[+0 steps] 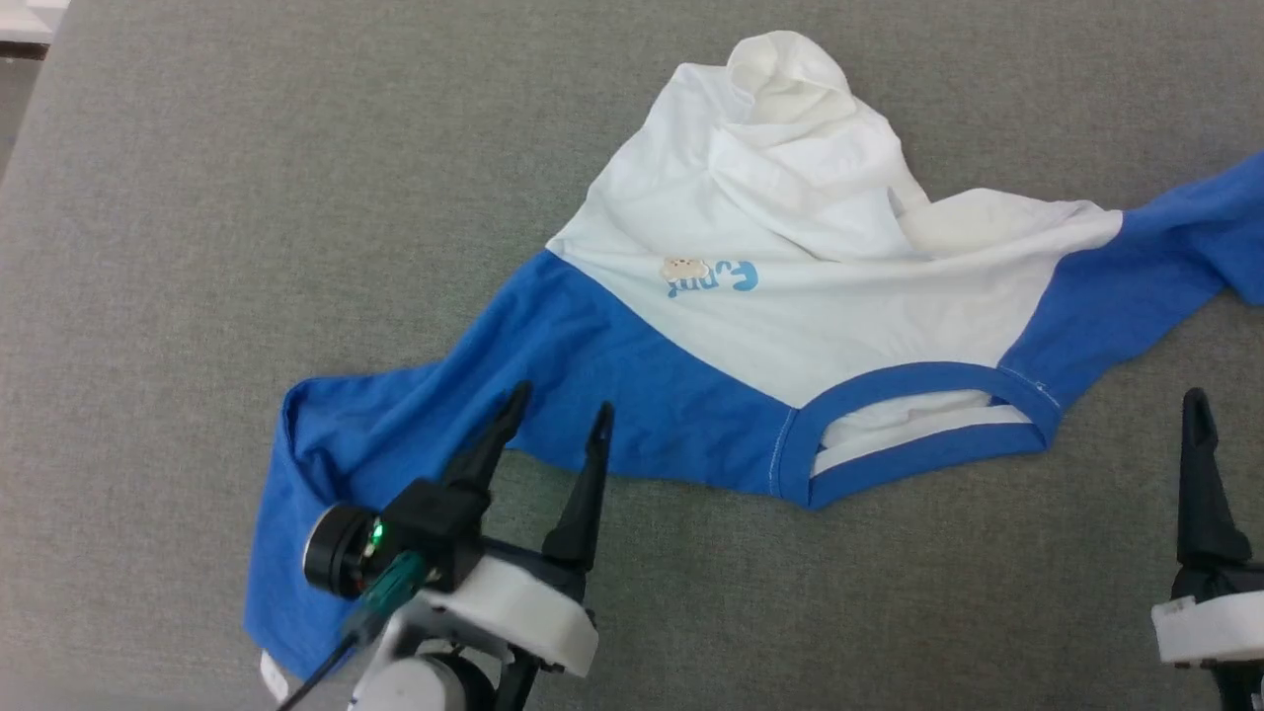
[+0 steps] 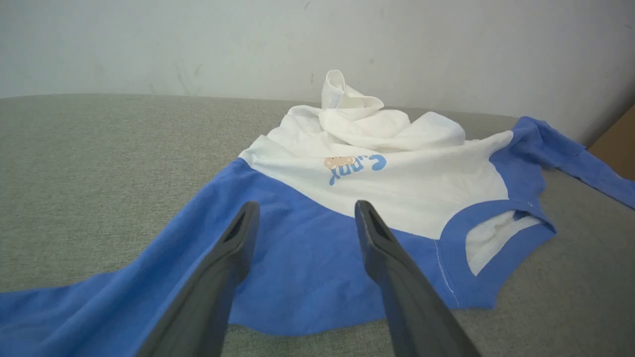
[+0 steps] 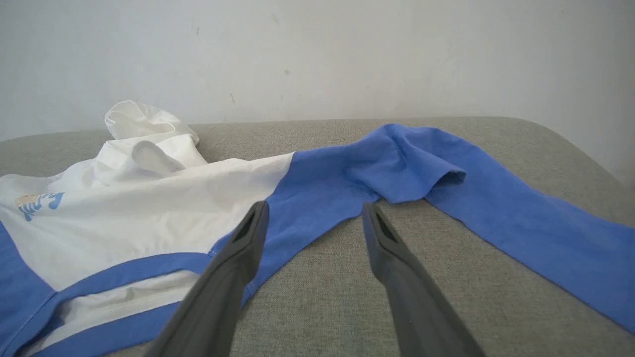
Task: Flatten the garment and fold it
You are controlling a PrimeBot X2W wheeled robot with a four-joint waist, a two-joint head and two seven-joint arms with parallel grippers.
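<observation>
The garment [image 1: 790,296] lies on the grey padded table [image 1: 197,247], its blue-trimmed collar [image 1: 918,380] nearest me. The white body is bunched into a peak at the far side. One blue sleeve [image 1: 326,444] trails to the lower left, and the other runs off to the right. My left gripper [image 1: 558,405] is open and holds nothing, its tips hovering over the near edge of the left blue shoulder [image 2: 297,258]. My right gripper [image 3: 315,208] is open and holds nothing, just short of the right blue shoulder [image 3: 322,188]. One of its fingers [image 1: 1200,464] shows at the lower right.
A pale wall [image 2: 297,44] rises behind the table's far edge. The table's left edge [image 1: 20,118] shows at the top left, and its far right corner [image 3: 560,134] is rounded. A brown object [image 2: 615,148] stands past the right side.
</observation>
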